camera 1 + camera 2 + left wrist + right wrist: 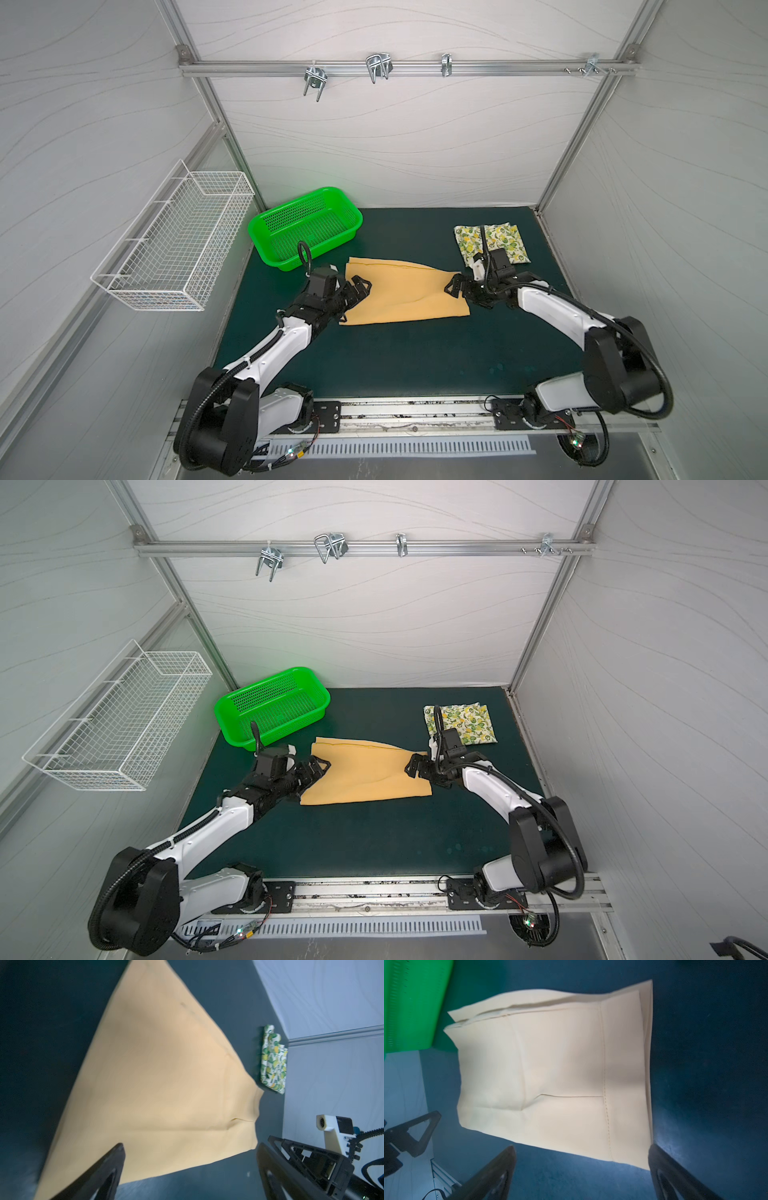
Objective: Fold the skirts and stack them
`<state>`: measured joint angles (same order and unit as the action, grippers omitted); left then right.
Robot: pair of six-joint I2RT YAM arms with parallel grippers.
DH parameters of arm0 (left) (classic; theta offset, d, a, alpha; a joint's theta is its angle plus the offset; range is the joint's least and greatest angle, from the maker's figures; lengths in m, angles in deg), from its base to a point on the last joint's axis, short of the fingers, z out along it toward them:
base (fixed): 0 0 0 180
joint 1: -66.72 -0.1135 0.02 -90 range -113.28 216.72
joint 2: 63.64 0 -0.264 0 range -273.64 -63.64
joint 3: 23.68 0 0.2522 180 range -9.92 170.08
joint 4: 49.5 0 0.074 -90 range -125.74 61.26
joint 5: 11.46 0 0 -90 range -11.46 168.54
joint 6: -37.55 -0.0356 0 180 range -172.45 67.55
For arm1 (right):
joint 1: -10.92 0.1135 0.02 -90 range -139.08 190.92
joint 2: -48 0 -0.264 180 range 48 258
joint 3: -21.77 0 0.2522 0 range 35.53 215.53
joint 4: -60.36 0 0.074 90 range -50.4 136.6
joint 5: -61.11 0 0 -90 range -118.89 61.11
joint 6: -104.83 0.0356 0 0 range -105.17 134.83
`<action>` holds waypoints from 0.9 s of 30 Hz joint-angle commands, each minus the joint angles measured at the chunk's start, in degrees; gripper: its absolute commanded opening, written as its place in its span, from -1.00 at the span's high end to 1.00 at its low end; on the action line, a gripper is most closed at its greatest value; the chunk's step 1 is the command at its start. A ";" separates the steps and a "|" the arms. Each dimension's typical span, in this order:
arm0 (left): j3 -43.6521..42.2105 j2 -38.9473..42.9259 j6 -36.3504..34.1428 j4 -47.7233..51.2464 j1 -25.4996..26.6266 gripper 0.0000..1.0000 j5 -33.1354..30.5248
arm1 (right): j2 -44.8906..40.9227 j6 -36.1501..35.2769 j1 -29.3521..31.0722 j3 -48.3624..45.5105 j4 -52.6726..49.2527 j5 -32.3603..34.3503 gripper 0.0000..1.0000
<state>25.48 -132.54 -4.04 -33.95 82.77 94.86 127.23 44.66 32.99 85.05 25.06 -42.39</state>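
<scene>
The mustard yellow skirt (pixel 405 293) (pixel 370 775) lies spread flat on the middle of the green mat, and it fills both wrist views (pixel 166 1076) (pixel 554 1076). My left gripper (pixel 359 289) (pixel 318 766) (pixel 190 1147) hangs open at its left edge with nothing between the jaws. At the skirt's right edge my right gripper (pixel 453 286) (pixel 413 764) (pixel 582 1147) is also open and empty. The lemon-print skirt (pixel 505 243) (pixel 465 723) (pixel 274 1061) lies folded at the back right, partly hidden by the right wrist camera.
A green plastic basket (pixel 305 226) (pixel 272 704) (pixel 415 1001) stands empty at the back left of the mat (pixel 415 361). A white wire basket (pixel 174 237) hangs on the left wall. Metal hooks (pixel 378 66) hang from the back rail.
</scene>
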 commanded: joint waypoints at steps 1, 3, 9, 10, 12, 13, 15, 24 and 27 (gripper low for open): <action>6.78 -5.31 -0.96 -2.72 3.27 -0.98 4.49 | -2.26 -2.23 -1.05 3.28 -4.87 1.81 -0.99; 11.64 -9.46 -1.21 -3.14 7.28 -0.98 5.77 | -2.63 -2.74 -2.47 3.88 -5.23 1.74 -0.99; 24.34 -24.12 2.21 -8.57 18.37 -0.98 11.36 | -3.08 -1.64 -10.87 2.27 -3.09 -3.48 -0.98; 26.12 -26.46 2.83 -9.64 19.71 -0.98 12.11 | -2.98 -1.53 -12.34 2.11 -3.08 -4.45 -0.98; 29.00 -30.93 4.17 -11.66 21.62 -0.98 13.67 | -2.84 -1.32 -14.89 1.49 -2.65 -6.51 -0.98; 30.21 -33.54 5.22 -13.28 22.27 -0.98 14.65 | -2.73 -1.02 -16.13 1.22 -2.42 -7.49 -0.98; 32.00 -38.23 7.39 -16.38 23.10 -0.98 16.39 | -2.70 -0.91 -17.93 0.61 -2.07 -9.27 -0.98; 28.49 -50.74 16.20 -33.33 23.84 -0.98 20.50 | -2.29 -1.40 -20.12 -1.72 -1.05 -11.65 -0.98; 26.20 -52.38 16.36 -35.31 23.85 -0.98 21.15 | -1.75 -1.29 -20.09 -2.30 -0.30 -12.50 -0.98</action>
<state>53.41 -182.55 10.10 -63.33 106.42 114.14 125.00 43.52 13.14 83.41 23.70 -52.86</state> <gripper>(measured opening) 0.989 0.991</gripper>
